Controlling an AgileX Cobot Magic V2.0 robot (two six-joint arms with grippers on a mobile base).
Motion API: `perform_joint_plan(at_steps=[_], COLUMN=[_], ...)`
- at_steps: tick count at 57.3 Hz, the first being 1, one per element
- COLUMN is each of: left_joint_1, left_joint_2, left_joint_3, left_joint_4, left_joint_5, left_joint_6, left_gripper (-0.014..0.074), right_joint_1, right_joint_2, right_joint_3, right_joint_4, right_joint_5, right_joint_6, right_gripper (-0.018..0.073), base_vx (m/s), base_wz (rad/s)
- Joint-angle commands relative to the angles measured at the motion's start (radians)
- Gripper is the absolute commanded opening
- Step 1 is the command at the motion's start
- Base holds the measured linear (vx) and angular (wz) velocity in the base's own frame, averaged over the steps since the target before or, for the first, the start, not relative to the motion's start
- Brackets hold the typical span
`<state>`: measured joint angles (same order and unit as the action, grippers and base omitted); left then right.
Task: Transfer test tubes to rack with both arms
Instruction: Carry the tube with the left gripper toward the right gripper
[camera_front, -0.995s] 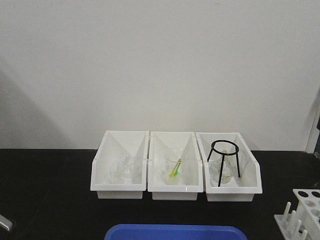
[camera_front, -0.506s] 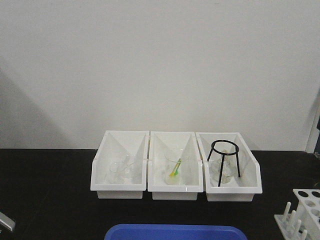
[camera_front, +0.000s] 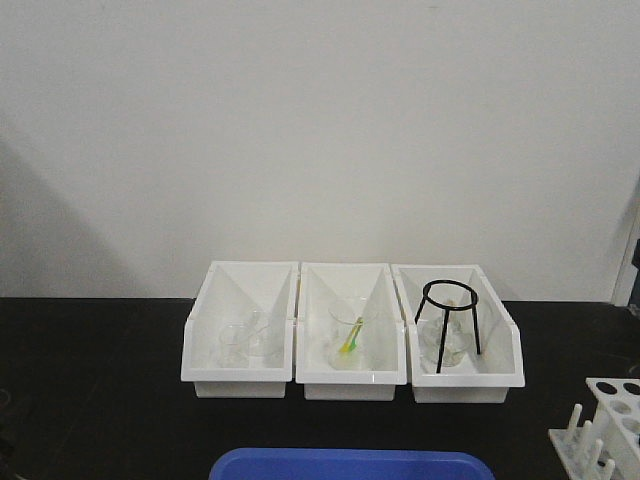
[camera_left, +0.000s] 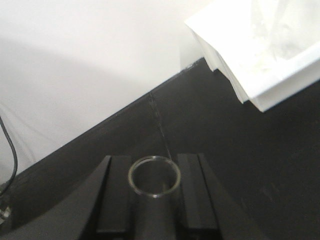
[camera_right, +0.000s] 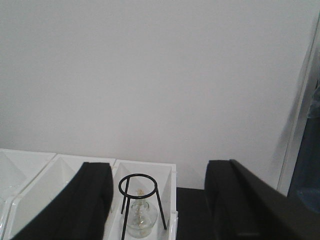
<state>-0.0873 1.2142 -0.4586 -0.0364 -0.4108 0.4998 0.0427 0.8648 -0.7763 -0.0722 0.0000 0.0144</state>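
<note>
Gone from front view: my left arm. My left tool pinches a slender clear glass tube; right tool gapes wide.

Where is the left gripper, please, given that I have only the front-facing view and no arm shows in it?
Observer: The left wrist view shows the left gripper shut on a test tube, with the tube's open rim toward the camera.
Operator: Thank you. What lies ahead of it?
Observer: Black table, with a white bin at the upper right of that view.
Operator: And how is the right gripper?
Observer: The right gripper is open with nothing between its fingers, and it faces the black tripod.
</note>
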Motion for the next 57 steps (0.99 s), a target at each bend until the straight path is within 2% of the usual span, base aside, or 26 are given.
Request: perform_joint_plan(at_steps=[1, 9, 15, 22, 29, 42, 51, 57], left_joint_1=[-0.004, -0.004, -0.006, -0.034, -0.120, -0.347, -0.454, -0.513], left_joint_2=[-0.081, -0.140, -0.152, -0.152, -0.152, -0.145, -0.137, -0.136], left_joint_3=[-0.120, -0.308, -0.425, -0.510, -0.557, -0.579, -0.579, -0.579], left_joint_4=[-0.010, -0.010, -0.010, -0.010, -0.010, -0.046, -0.093, -0.126], left_joint_5=[0.091, 0.318, 0.393, 0.430, 0.441, 0.442, 0.425, 0.425], left_joint_6=[-0.037, -0.094, -0.162, -0.244, -0.285, -0.304, -0.303, -0.303], left_gripper=[-0.0022, -0.0022, -0.0022, -0.0022, -0.0022, -0.0022, -0.0022, -0.0022], right_joint_1=[-0.006, -0.006, 0.006, 0.089, 0.222, 0.516, 0.683, 0.763], right_joint_2=[-0.003, -0.003, 0.004, 0.036, 0.081, 0.177, 0.231, 0.259], right_joint_3=[-0.035, -0.035, -0.035, -0.034, -0.034, -0.034, -0.034, -0.034], right_joint_4=[-0.004, -0.004, -0.003, -0.003, 0.000, 0.000, 0.000, 0.000], right_joint_5=[-0.072, -0.034, 0.000, 0.010, -0.008, -0.128, -0.205, -0.252], right_joint_6=[-0.005, -0.005, -0.005, -0.005, -0.005, 0.001, 0.026, 0.026], right_gripper=[0.0457, 0.0457, 0.0457, 0.0457, 0.0457, 0.0457, 0.0457, 0.0457], base_vx=[0.00, 0.00, 0.00, 0.00, 0.00, 0.00, 0.00, 0.00], base_wz=[0.00, 0.00, 0.00, 0.00, 0.00, 0.00, 0.00, 0.00])
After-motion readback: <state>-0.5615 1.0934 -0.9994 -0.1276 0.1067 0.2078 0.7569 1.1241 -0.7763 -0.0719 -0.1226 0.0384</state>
